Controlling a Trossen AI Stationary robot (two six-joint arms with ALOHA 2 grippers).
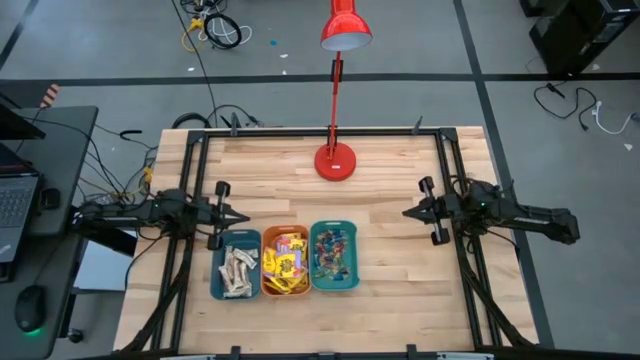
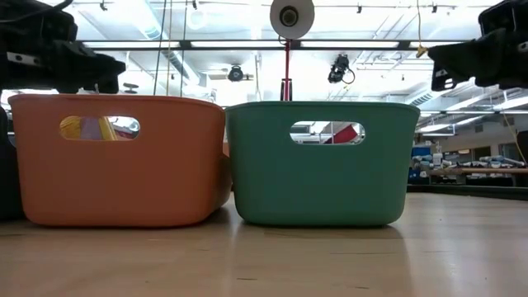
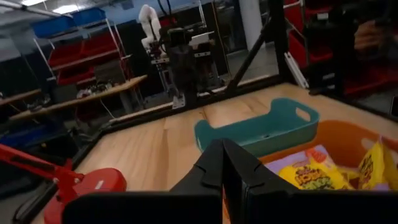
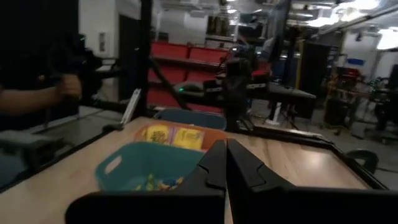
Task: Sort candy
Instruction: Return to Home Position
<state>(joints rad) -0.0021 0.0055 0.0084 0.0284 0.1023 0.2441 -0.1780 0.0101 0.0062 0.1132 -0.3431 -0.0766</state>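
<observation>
The left gripper (image 3: 222,148) fills the foreground, its two dark fingers pressed together into a single wedge with only a thin seam between them, poised above the pale wooden worktop (image 3: 155,146). Just beyond the fingertips sits a teal plastic bin with a slotted handle (image 3: 261,129). Close beside it is an orange plastic bin (image 3: 339,138), which holds yellow wrapped candy packets with dark print (image 3: 309,177). Well apart from both bins, a red desk lamp with a round base (image 3: 93,182) stands on the wood. At the worktop's opposite edge the dark right arm (image 3: 185,62) faces back across the boards, with shelves and benches of the room behind it
</observation>
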